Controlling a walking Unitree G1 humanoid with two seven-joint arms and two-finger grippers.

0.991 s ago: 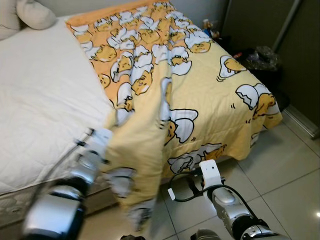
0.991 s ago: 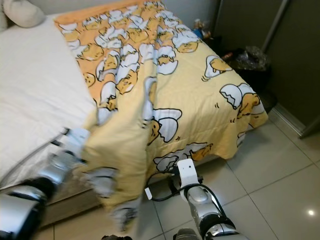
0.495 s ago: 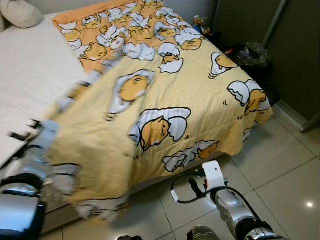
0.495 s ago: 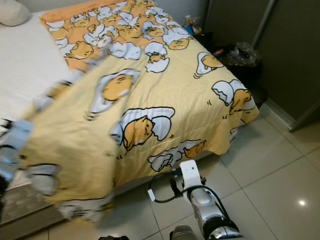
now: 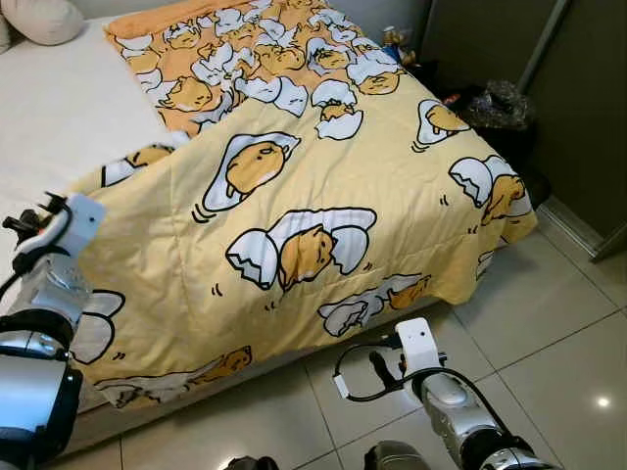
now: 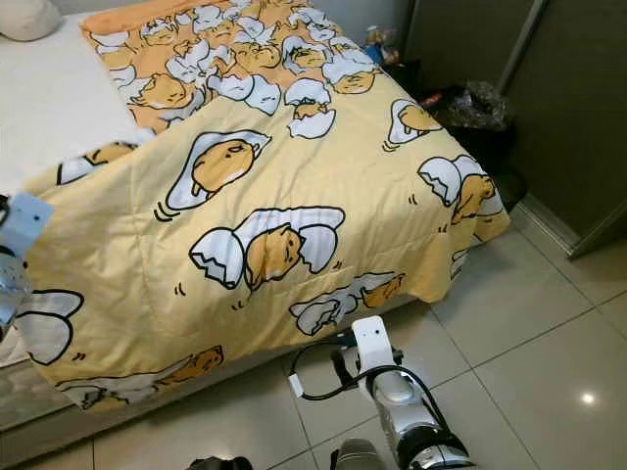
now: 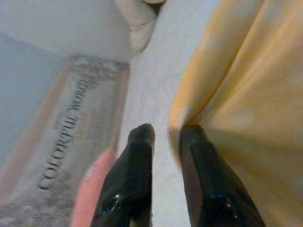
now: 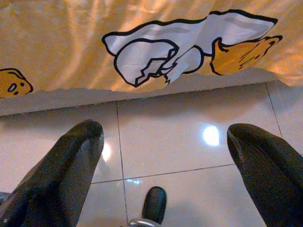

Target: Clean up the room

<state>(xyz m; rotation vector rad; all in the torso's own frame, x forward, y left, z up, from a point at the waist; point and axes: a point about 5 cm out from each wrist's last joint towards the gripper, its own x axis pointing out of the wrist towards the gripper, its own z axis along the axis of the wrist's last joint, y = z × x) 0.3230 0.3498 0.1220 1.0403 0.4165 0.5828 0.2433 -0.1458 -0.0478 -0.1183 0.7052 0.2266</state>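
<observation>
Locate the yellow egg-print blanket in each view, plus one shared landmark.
Left eye view: yellow egg-print blanket covers the bed's middle and right, draping over the foot edge.
Right eye view: same, spread across the centre.
Left wrist view: yellow fold beside the left tool.
Right wrist view: hanging hem beyond the open right tool.
Shared landmark: the blanket's cracked-eggshell print.

Yellow blanket spread over the bed

The blanket (image 5: 323, 196), pale yellow turning orange toward the far end and printed with cartoon eggs in cracked white shells, lies mostly flat across the bed (image 5: 69, 117). Its near edge hangs over the foot of the bed toward the tiled floor, and a white strip of bed stays uncovered on the left. Its left corner seems slightly rumpled, though that part is blurred.
</observation>
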